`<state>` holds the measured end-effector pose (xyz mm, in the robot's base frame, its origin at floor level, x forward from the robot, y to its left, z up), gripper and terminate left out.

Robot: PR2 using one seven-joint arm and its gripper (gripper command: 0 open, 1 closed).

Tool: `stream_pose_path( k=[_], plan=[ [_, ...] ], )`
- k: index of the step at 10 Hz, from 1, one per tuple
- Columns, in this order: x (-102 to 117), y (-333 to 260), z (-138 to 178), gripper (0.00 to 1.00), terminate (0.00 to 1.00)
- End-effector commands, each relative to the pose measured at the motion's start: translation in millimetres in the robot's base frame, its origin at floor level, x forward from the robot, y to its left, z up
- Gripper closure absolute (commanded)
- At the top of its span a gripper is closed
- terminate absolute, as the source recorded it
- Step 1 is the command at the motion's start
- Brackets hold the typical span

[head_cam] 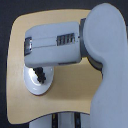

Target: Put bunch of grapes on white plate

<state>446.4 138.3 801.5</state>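
Grapes (39, 74) lie on the white plate (35, 88), long axis unclear; fingers' state hidden beneath arm (55, 45)

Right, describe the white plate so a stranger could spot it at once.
Start at the tan wooden table and go to its edge on the exterior view's left, under the grey arm. The white plate lies there: round, glossy, the table's only white dish, with something dark on it.

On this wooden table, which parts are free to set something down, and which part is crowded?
Bare wood shows along the table between the white plate and the arm, and at the far edge above the arm. The corner at the exterior view's left is crowded: the gripper hangs over the plate and the bunch of grapes.
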Motion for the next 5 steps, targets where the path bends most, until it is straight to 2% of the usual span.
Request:
stream_pose_path(
  k=[1,5],
  plan=[
    [-1.7,1.5,-29.5,1.0,0.0],
    [-5.7,1.1,-37.9,1.0,0.0]
  ],
)
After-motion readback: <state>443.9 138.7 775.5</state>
